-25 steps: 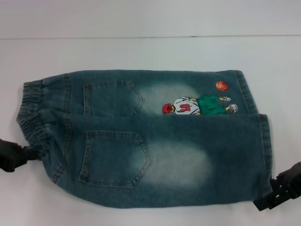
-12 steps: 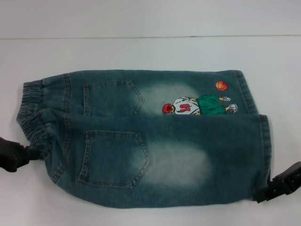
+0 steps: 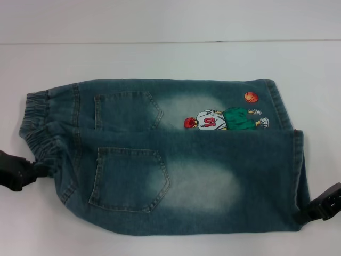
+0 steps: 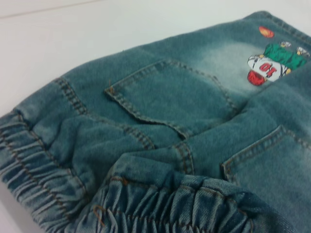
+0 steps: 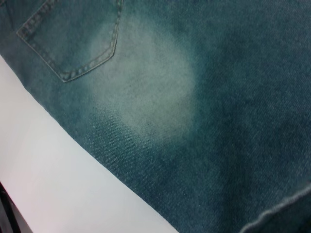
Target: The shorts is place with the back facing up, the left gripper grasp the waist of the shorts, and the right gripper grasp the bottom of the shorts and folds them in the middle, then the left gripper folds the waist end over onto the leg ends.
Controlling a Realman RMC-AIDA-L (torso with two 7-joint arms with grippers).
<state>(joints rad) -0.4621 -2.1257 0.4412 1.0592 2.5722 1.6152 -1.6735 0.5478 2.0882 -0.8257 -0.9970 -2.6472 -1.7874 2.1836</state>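
L gripper (image 3: 33, 169) sits at the table's (image 3: 170, 58) left edge, fingers pinched on the elastic waist of the denim shorts (image 3: 160, 160). Shorts lie flat mid-table, back pockets up, w/ a cartoon basketball print (image 3: 226, 118) on the far leg. R gripper (image 3: 306, 213) is closing on the near leg hem at the right.
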